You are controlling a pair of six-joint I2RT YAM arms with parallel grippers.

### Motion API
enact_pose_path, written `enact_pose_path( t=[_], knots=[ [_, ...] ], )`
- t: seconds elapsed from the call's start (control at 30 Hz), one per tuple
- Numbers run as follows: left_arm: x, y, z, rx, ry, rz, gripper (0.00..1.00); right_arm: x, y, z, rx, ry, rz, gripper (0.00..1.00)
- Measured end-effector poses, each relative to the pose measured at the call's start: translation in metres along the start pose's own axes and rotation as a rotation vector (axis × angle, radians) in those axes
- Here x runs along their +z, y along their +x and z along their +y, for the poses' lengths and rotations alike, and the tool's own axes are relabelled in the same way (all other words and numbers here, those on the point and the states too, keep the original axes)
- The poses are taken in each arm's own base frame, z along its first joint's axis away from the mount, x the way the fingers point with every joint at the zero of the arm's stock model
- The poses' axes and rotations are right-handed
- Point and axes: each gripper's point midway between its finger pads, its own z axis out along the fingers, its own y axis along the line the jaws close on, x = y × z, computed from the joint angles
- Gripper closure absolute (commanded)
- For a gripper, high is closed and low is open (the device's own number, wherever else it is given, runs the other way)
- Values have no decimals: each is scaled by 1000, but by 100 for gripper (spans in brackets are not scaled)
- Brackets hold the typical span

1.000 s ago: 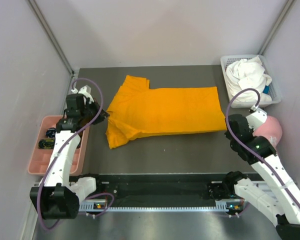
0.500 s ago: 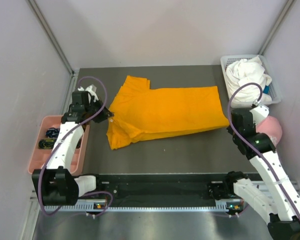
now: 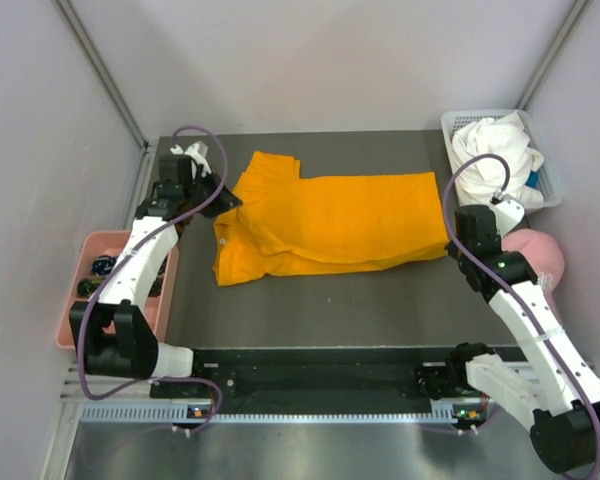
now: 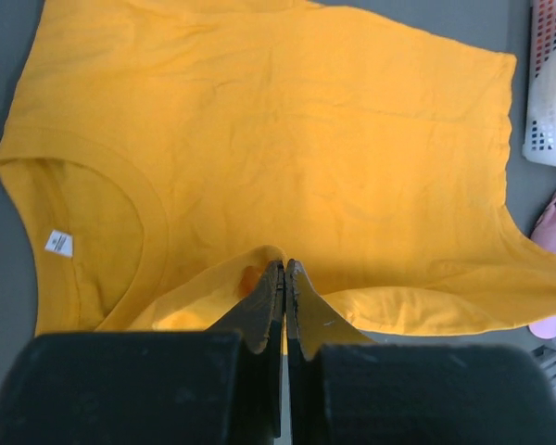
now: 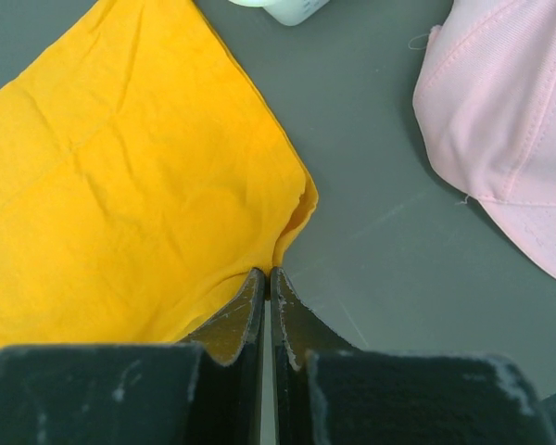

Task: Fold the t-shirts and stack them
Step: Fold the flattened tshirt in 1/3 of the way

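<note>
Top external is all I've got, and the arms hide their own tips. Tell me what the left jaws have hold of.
Observer: In the left wrist view, the left jaws are shut on a raised fold of the orange t-shirt, near its collar.
Operator: Now give me the right side.
Observer: The right wrist view shows the right jaws shut on the shirt's hem corner.
Operator: Check the cap next to that arm.
Observer: The pink baseball cap lies apart from that corner, with bare table between them.
</note>
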Motion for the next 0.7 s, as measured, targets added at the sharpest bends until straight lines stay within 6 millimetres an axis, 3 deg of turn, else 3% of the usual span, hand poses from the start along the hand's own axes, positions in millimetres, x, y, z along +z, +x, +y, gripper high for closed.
enact_pose_path(
  t=[0.33,0.7],
  knots=[
    [22,-15,-14,12,17,-10,100,19,0,-1,-8,35,16,100],
    [51,-28,-10,-5,-13,-19,100,65,4,-4,14,94,94,100]
  ],
)
